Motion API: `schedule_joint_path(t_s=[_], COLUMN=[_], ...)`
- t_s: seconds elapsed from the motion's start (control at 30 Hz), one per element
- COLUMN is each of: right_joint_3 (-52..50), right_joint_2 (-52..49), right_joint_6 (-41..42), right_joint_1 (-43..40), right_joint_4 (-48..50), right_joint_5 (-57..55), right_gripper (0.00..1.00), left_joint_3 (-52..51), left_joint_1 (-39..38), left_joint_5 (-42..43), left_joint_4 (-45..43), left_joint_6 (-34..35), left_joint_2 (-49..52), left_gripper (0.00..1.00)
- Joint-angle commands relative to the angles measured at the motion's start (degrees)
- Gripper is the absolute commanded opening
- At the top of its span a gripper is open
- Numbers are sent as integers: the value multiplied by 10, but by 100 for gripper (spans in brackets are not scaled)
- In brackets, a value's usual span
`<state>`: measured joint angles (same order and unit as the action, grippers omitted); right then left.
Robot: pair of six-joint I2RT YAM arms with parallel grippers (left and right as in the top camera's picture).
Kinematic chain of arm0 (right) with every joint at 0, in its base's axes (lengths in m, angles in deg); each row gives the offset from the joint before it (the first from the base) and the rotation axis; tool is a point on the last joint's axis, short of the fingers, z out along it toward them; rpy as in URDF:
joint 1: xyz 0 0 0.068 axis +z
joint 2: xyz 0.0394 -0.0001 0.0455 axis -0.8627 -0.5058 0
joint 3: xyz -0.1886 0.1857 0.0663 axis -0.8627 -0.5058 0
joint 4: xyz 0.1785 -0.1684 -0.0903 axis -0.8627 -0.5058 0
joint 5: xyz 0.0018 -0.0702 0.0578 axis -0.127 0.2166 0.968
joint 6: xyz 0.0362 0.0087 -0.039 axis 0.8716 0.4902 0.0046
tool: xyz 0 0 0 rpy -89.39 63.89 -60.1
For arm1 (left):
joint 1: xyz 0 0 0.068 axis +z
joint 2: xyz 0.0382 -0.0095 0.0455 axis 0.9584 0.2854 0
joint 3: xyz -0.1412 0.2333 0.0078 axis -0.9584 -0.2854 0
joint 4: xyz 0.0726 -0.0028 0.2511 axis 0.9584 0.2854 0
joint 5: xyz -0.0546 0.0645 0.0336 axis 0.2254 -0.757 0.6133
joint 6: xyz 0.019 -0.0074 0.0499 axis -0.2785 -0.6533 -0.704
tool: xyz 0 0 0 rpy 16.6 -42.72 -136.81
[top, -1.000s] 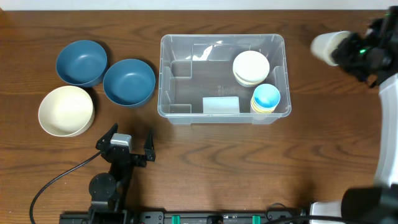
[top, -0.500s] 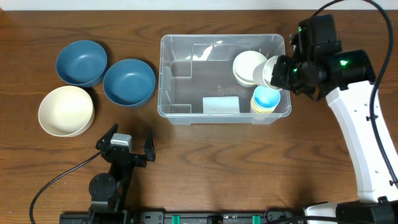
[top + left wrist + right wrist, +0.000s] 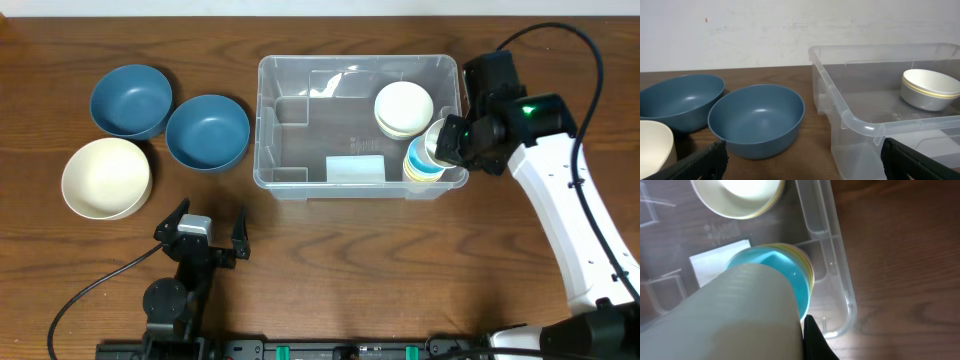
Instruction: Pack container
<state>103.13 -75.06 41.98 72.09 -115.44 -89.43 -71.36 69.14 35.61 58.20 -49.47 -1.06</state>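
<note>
The clear container [image 3: 262, 120] stands at the table's middle; it also shows in the left wrist view [image 3: 860, 122] and the right wrist view [image 3: 837, 275]. Inside it are stacked white bowls [image 3: 403, 108] and a stack of cups with a blue one on top [image 3: 418, 167]. My right gripper [image 3: 447, 140] is shut on a pale cream cup [image 3: 740, 315], held just over the cup stack [image 3: 785, 270] at the container's front right corner. One black finger [image 3: 815, 342] shows beside the cup. My left gripper [image 3: 205, 235] is open and empty, held well above the table near the front edge.
Two blue bowls [image 3: 131, 100] [image 3: 207, 131] and a cream bowl [image 3: 106, 178] sit left of the container. In the left wrist view the nearer blue bowl [image 3: 756, 119] is just ahead. A whitish label [image 3: 355, 169] lies on the container's base.
My right arm has swung in from the far right with the cream cup and come down over the blue-topped cup stack. The left arm has not moved.
</note>
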Motion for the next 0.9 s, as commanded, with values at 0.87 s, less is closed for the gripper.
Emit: schedule_joint_path(t_s=[0.87], right_joint_3=[93], right_joint_2=[5], right_joint_6=[-5], right_joint_1=[-115], right_joint_4=[40], right_joint_5=[-11], right_gripper=[41], left_joint_3=[-10], left_joint_1=[2], left_joint_5=[8], left_joint_4=[19], left_joint_6=[-10], left_joint_2=[-3], left_gripper=[98])
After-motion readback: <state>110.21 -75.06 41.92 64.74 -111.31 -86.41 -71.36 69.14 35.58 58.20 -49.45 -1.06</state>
